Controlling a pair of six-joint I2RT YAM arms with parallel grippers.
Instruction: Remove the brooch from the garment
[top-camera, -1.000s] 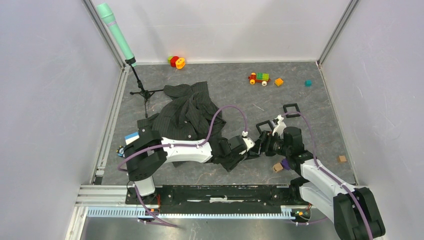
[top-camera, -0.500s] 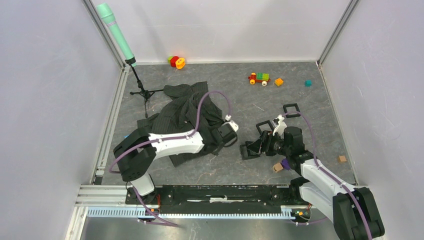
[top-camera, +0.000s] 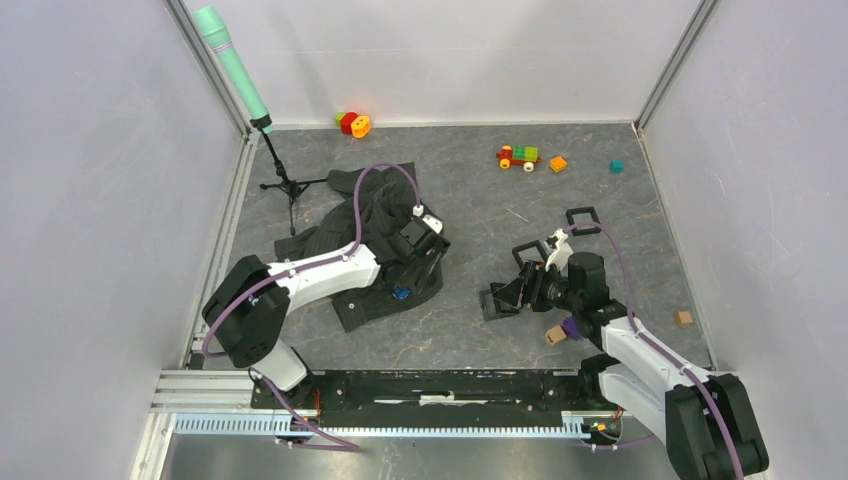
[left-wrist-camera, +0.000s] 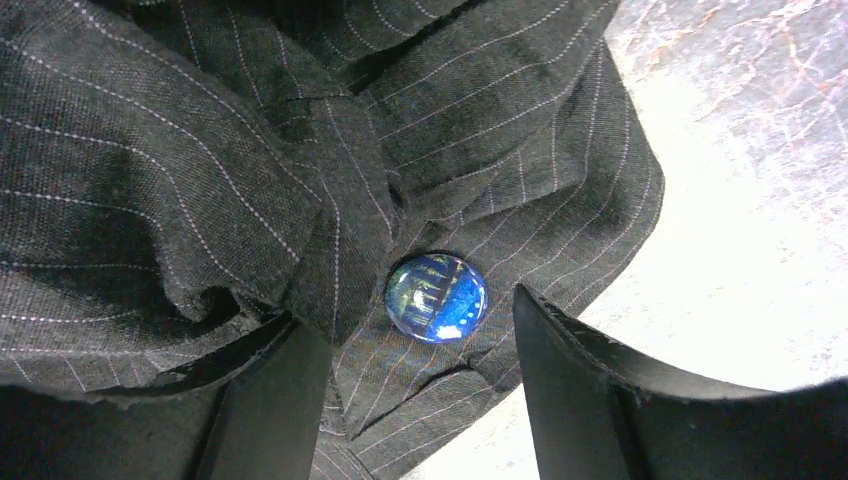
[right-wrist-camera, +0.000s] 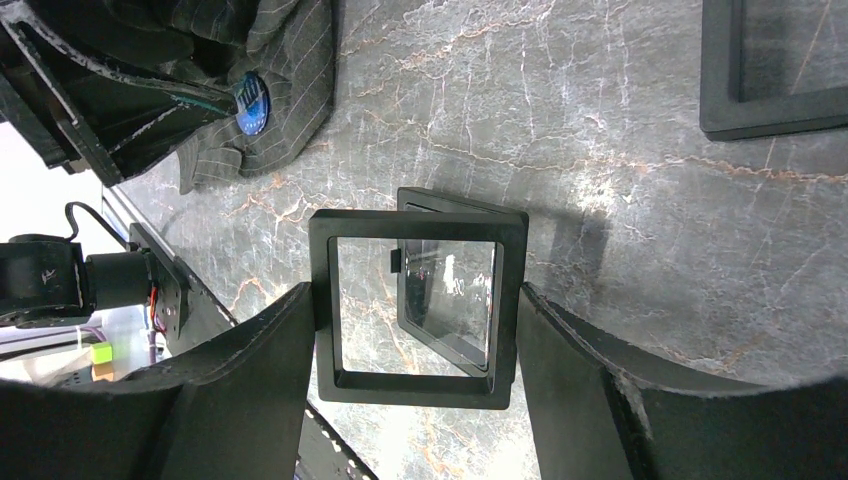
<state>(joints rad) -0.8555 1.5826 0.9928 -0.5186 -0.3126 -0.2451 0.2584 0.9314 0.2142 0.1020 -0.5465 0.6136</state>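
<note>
Brooch (left-wrist-camera: 436, 297) sits on fold of garment (left-wrist-camera: 150, 150) by its hem, left of centre on surface (right-wrist-camera: 620, 150), toward near edge. Your left fingers (left-wrist-camera: 570, 380) are spread apart and straddle brooch without touching, likely lined up to close on it. Your right fingers (right-wrist-camera: 250, 380) flank black frame (right-wrist-camera: 325, 300) right of centre. Can't tell whether they clamp it or merely bracket it; probably kept clear of garment. Writing: none legible. Brooch shows glossy blue pattern only.
</note>
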